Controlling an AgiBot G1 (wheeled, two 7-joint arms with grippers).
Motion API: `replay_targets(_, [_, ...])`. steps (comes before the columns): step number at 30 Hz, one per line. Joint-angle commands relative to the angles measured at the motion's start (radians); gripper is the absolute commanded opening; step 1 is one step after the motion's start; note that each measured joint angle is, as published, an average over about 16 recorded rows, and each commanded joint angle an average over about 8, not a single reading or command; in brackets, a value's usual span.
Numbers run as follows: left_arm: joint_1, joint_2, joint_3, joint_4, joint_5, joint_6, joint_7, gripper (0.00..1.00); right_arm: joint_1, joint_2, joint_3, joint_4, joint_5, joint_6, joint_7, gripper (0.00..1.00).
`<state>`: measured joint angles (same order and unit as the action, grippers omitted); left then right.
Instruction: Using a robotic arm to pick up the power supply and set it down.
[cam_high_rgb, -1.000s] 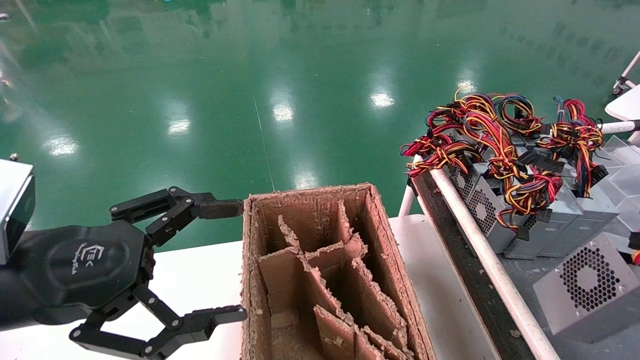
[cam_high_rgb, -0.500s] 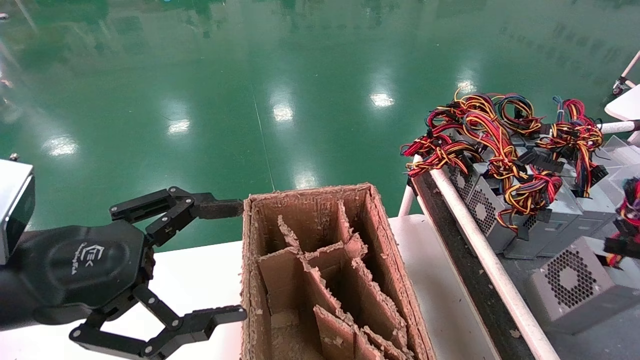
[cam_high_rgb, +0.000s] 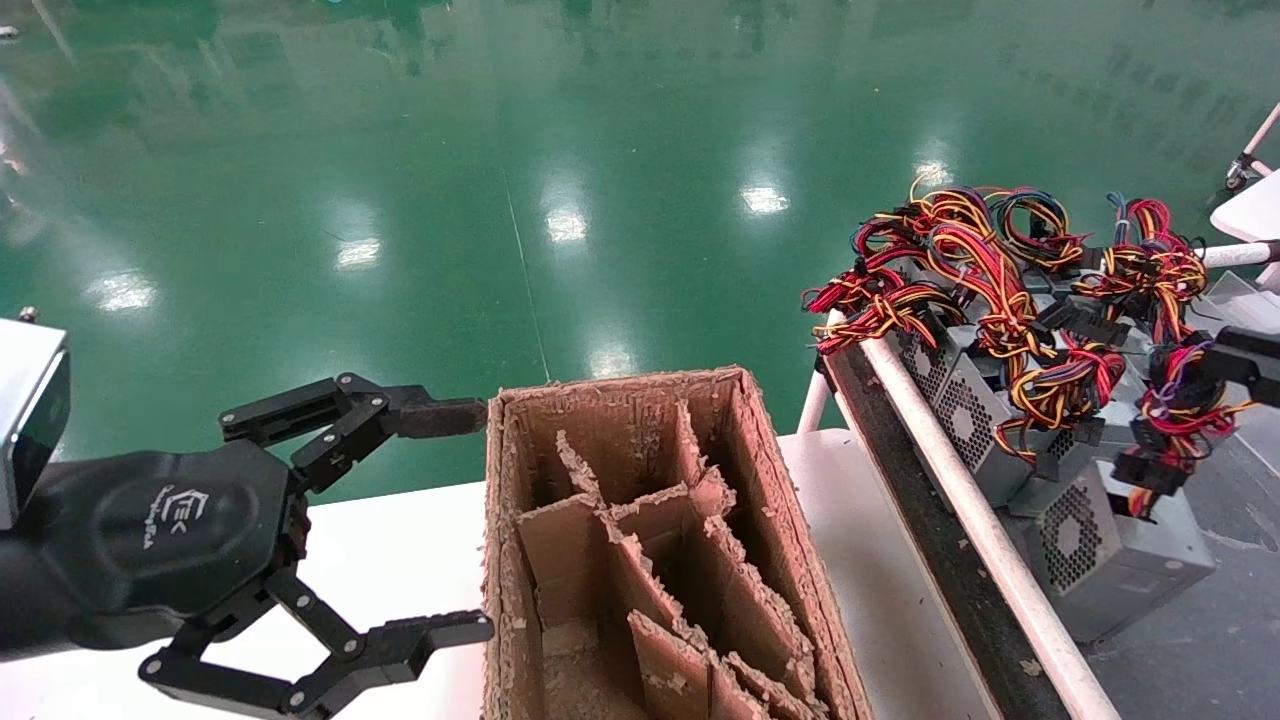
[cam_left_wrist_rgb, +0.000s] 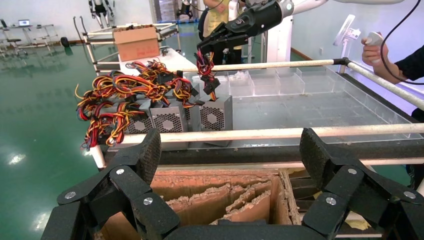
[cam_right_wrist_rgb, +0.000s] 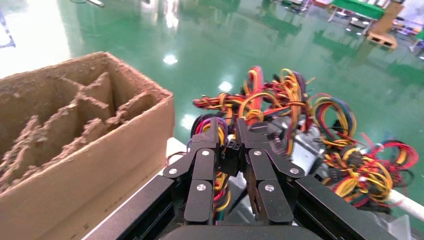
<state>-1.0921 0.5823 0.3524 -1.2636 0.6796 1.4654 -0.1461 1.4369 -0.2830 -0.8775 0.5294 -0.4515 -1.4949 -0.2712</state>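
The power supply (cam_high_rgb: 1110, 545), a silver-grey box with a round fan grille, sits tilted on the dark rack surface beside the other units. Its bundle of red, yellow and purple wires (cam_high_rgb: 1175, 410) rises to my right gripper (cam_high_rgb: 1218, 362), which is shut on it at the right edge of the head view. In the right wrist view the right gripper (cam_right_wrist_rgb: 229, 136) is clamped on the black plug and wires. Whether the box is off the surface I cannot tell. My left gripper (cam_high_rgb: 483, 520) stands open and empty beside the cardboard box; the left wrist view shows the left gripper (cam_left_wrist_rgb: 231, 150) open.
A worn brown cardboard divider box (cam_high_rgb: 770, 480) stands on the white table (cam_high_rgb: 400, 540). A white pipe rail (cam_high_rgb: 960, 500) edges the rack. Several other power supplies (cam_high_rgb: 965, 410) with tangled wires sit in a row at the rack's far end. A person (cam_left_wrist_rgb: 395, 55) stands beyond the rack.
The power supply has moved down and left toward the rail and the row of others, turning as it went. My right gripper has come into view holding its wires up. The left arm is still.
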Motion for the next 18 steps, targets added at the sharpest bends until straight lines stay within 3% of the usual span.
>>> replay_targets(1, [0.0, 0.0, 0.0, 0.0, 0.0, 0.0, 0.0, 1.0, 0.026, -0.015, -0.002, -0.029, -0.022, -0.018, 0.007, 0.9])
replay_targets(2, [0.0, 0.0, 0.0, 0.0, 0.0, 0.0, 0.0, 1.0, 0.035, -0.02, -0.004, -0.041, -0.029, -0.025, 0.008, 1.0])
replay_targets(18, [0.0, 0.0, 0.0, 0.0, 0.0, 0.0, 0.0, 1.0, 0.106, -0.064, -0.02, -0.139, -0.072, -0.079, 0.004, 1.0])
